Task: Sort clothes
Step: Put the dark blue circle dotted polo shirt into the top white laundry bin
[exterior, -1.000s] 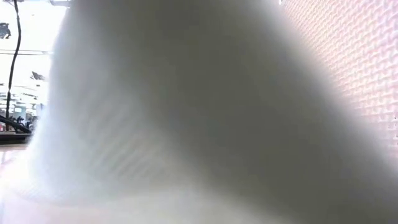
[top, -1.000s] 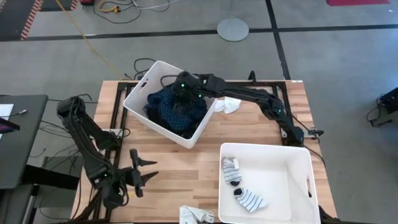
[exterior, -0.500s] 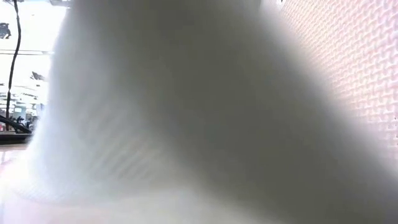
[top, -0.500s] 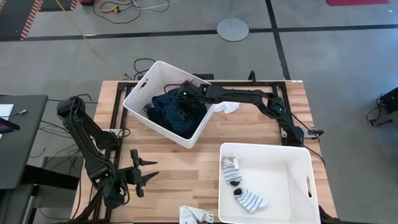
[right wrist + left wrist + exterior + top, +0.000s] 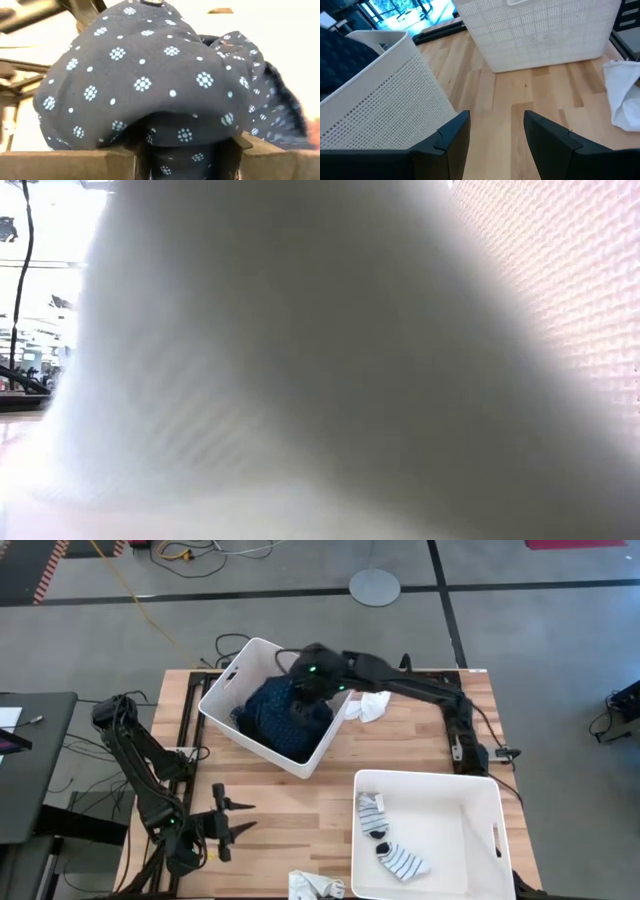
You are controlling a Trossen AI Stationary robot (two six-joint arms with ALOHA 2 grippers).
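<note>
A navy dotted garment [image 5: 285,718] fills the tilted white bin [image 5: 225,692] at the table's far left. My right gripper [image 5: 307,690] is above that bin, part open around the garment, which fills the right wrist view [image 5: 150,85]. My left gripper [image 5: 240,822] is open and empty, well above the table's near left; it also shows in the left wrist view [image 5: 495,120]. Small socks [image 5: 375,820] and a striped sock [image 5: 404,861] lie in the second white bin [image 5: 480,802] at the near right. A white piece [image 5: 371,707] lies on the table beside the far bin. My right gripper has a bunched fold of the navy dotted garment [image 5: 182,137] between its two fingers, coming from above and pointing down into the bin. The cloth bulges up past the fingers. The rest of the garment lies in the bin.
A white sock [image 5: 315,886] lies at the table's near edge. Something white and close fills the low view [image 5: 300,380]. Bare wood [image 5: 290,805] lies between the two bins. The left wrist view shows both bins' walls [image 5: 380,100].
My right gripper has gone down into the far bin's clothes and come up again a little toward the far edge. The navy dotted garment has been drawn up into a tighter heap under it.
</note>
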